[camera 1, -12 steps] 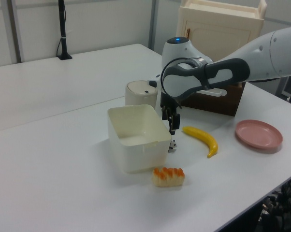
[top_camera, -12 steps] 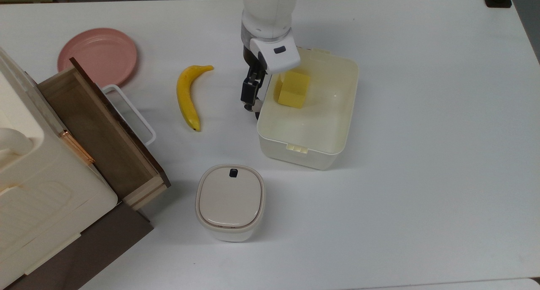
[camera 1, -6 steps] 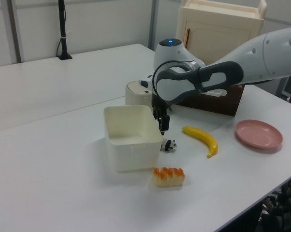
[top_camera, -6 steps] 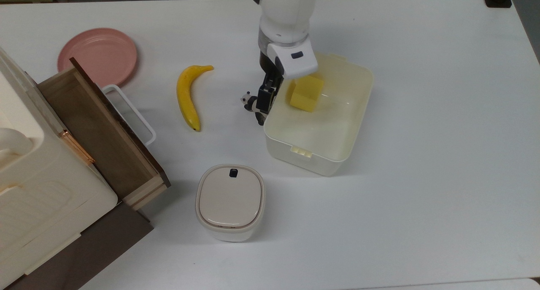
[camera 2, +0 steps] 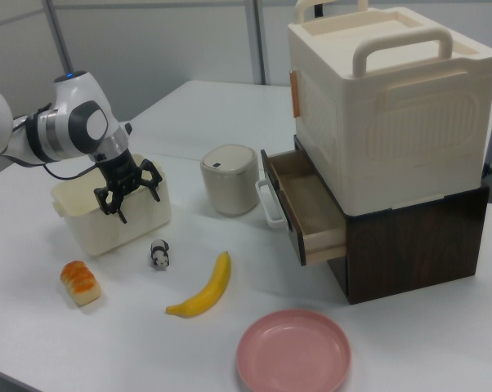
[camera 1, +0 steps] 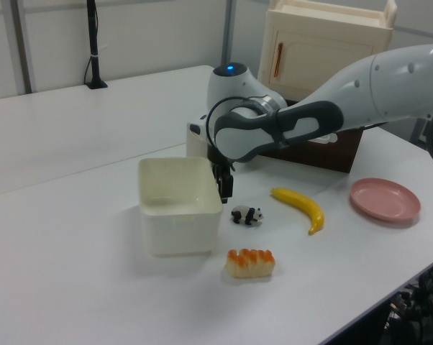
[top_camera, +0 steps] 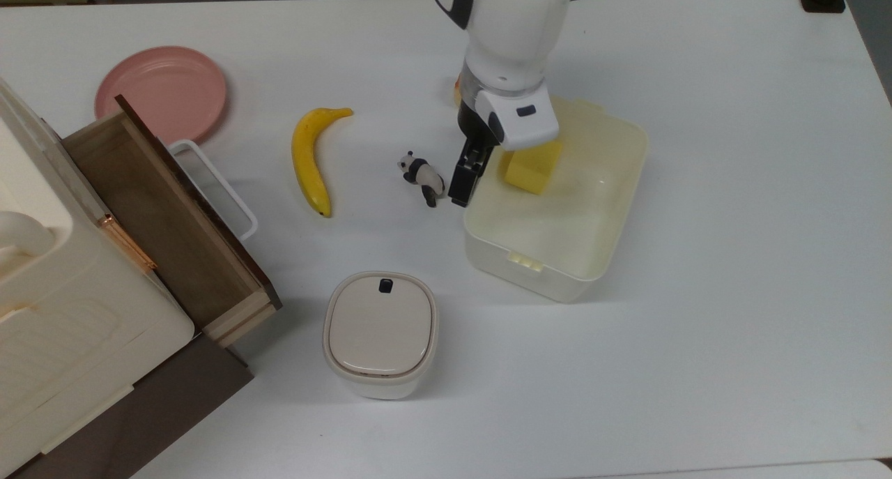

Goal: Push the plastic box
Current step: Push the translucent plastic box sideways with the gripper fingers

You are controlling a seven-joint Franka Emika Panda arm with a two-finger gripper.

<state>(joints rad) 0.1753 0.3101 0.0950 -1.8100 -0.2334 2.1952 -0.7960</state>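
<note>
Cream plastic box (top_camera: 557,221) on tabletop (top_camera: 732,256), long side wall touching end effector (top_camera: 463,186). Fingers look open, gripping nothing. Push appears under way, contact made. Panda figurine (top_camera: 421,177) just behind end effector, banana (top_camera: 310,160) beyond. Endpoint unknown; more shoving likely left.

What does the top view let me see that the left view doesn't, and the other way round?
Top view: it looks down into the plastic box at a yellow block, and into the open drawer. Left view: the orange-topped bread roll in full near the box, and a blue light on the arm. Both: the box, banana, toy panda and pink plate.
</note>
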